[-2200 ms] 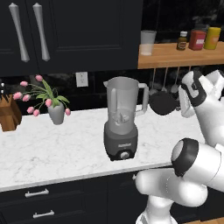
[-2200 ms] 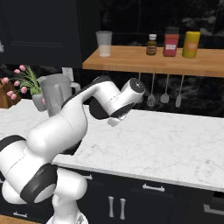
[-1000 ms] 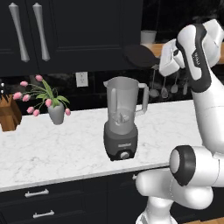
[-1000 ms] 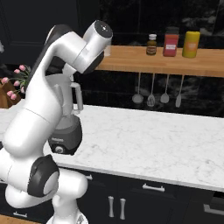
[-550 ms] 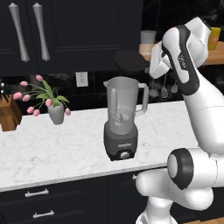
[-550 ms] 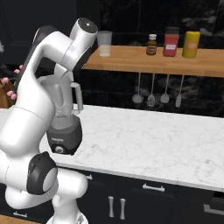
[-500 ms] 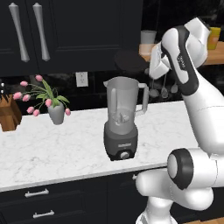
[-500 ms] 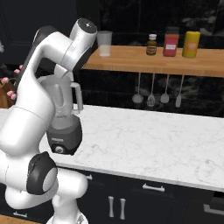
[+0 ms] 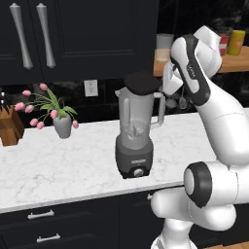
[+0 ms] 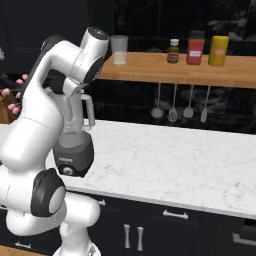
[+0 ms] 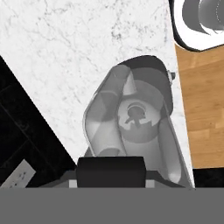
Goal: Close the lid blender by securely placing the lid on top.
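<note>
One lid (image 9: 142, 83) over blender (image 9: 134, 133) mouth, pincer clamped on it; fingertips hidden behind arm.

No readable text, labels, brands, numbers or signs anywhere. The dark grey blender base (image 9: 134, 162) has a round knob and a faint panel above it, with no legible marking. The small brown bottle (image 10: 173, 51), red jar (image 10: 195, 48) and yellow jar (image 10: 218, 50) on the wooden shelf (image 10: 165, 69) show pale label patches, too small and blurred to read.
</note>
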You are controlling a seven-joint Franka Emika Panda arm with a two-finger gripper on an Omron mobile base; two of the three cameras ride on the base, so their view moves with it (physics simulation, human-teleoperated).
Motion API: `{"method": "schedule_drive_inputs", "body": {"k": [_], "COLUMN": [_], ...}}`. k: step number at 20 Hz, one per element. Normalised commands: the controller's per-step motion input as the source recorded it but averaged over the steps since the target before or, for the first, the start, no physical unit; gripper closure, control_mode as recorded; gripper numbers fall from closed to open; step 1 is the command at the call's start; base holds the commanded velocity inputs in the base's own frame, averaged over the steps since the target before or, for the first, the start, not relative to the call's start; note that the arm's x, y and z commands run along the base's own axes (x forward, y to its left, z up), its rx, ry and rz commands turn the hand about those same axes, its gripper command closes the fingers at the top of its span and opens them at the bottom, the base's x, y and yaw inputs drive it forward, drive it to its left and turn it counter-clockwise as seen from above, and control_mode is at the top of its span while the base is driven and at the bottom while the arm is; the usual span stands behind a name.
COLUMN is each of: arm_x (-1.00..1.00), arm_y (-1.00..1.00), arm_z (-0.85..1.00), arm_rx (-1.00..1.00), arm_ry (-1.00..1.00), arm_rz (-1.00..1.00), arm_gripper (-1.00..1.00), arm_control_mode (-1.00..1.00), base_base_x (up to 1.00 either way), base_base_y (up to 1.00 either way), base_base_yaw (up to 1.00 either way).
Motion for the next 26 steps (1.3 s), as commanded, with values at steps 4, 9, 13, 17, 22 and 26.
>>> {"method": "schedule_drive_inputs", "body": {"k": [4, 9, 13, 17, 22, 26], "arm_x": [0.0, 0.09, 0.17, 0.03, 0.0, 0.0], "arm_y": [0.26, 0.22, 0.11, 0.0, 0.11, 0.16], "arm_z": [-0.18, 0.0, 0.0, -0.09, -0.26, -0.22], "arm_rx": [-0.06, -0.02, -0.03, -0.09, -0.16, -0.12], "arm_ry": [0.16, 0.08, 0.03, 0.0, 0.0, 0.0], "arm_rz": [0.03, 0.02, 0.0, 0.03, 0.07, 0.07], "arm_gripper": [1.0, 1.0, 1.0, 1.0, 1.0, 1.0], "arm_control_mode": [-1.0, -1.0, -1.0, -1.0, -1.0, -1.0], "base_base_x": [0.0, 0.0, 0.0, 0.0, 0.0, 0.0], "base_base_y": [0.0, 0.0, 0.0, 0.0, 0.0, 0.0], "base_base_yaw": [0.0, 0.0, 0.0, 0.0, 0.0, 0.0]}}
